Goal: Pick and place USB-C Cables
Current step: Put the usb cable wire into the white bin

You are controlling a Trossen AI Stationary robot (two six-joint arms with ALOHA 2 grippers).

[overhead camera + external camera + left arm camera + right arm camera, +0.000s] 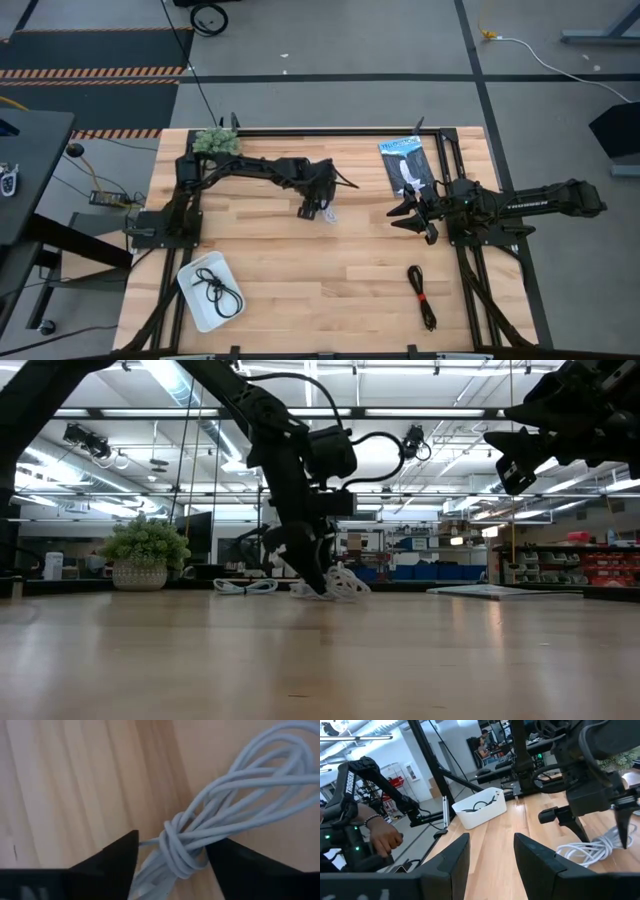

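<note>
The pale blue-grey cable (pixel 235 795) lies coiled on the table's middle (pixel 329 216). My left gripper (pixel 172 845) is open and low over it, pointing down, with one finger on each side of the coil's wrapped waist (pixel 316 586). White cable loops (pixel 245 586) lie farther left in the low view; the arm hides that spot from above. The plain black cable (pixel 215 288) rests in the white tray (pixel 186 283). The black cable with a red tie (pixel 421 293) lies near the near right edge. My right gripper (pixel 408 216) hangs open above the table (pixel 491 845). My left gripper comes from above with its fingers astride the cable's wrapped waist (pixel 182 862). One finger (pixel 225 857) stands right against the wrap and the other (pixel 122 852) is a little apart. I cannot tell whether either touches it. The coil lies flat on the table.
The flat black-and-blue packet (pixel 405 165) lies at the far right, and the green plant ball (pixel 215 141) sits at the far left corner. Bare wood lies between the tray and the red-tied cable. A person's hand (pixel 385 837) shows beyond the table in the right wrist view.
</note>
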